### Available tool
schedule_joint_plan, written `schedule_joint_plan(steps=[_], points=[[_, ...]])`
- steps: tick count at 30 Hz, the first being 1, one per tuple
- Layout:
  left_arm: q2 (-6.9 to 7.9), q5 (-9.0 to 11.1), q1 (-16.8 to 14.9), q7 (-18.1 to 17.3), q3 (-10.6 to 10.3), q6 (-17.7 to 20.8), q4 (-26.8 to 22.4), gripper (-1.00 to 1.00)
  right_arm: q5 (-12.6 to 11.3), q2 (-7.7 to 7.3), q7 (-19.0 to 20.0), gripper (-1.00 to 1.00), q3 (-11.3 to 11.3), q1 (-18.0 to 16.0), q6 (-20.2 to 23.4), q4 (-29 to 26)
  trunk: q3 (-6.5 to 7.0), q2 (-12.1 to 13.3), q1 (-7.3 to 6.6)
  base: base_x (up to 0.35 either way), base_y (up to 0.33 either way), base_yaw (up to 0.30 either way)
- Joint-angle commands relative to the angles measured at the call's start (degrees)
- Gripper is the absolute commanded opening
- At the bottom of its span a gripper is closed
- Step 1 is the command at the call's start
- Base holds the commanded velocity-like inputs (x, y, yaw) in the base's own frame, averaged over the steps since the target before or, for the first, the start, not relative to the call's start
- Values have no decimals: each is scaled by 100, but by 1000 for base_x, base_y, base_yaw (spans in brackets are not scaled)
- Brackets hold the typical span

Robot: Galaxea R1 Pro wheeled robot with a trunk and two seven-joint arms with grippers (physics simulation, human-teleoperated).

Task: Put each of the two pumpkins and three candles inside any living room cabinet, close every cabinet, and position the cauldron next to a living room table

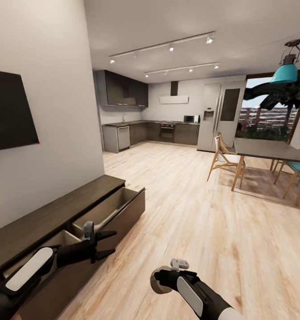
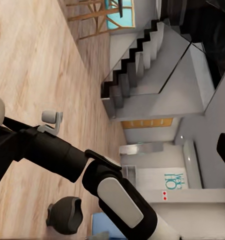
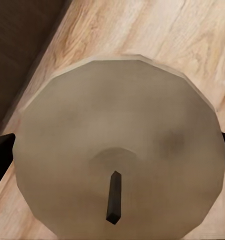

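Right gripper [image 1: 161, 281] pinches a candle [image 3: 120, 160], low over the floor beside the cabinet [image 1: 56, 213]. Its drawer [image 1: 112, 209] stands open. Left gripper [image 1: 106, 243] hovers there, jaws spread. Next: swing the candle over the drawer, release.

Partly legible teal text on a wall sign.

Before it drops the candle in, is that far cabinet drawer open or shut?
Open. The drawer is pulled out from the cabinet, its hollow inside showing.

One candle [image 3: 120, 165], one cabinet [image 1: 56, 218]
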Motion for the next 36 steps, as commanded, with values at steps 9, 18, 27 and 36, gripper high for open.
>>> schedule_joint_plan(steps=[9,18,27,36], points=[[7,-59,-4,-52,-12,-3,-1,100,-62,2,-52,-100,32,-7,6,-9,21,-3,-1,1,0,-276],[7,-76,-4,-52,-12,-3,-1,100,-62,2,-56,-100,36,-7,4,-17,34,-3,-1,201,-60,-131],[3,-76,-4,-52,-10,-3,-1,100,-62,0,-41,-100,31,-7,5,-11,72,-3,-1,295,-175,-141],[-1,-76,-4,-52,-11,-3,-2,100,-62,-2,-35,-100,30,-7,11,-9,115,-3,-1,292,-166,-253]])
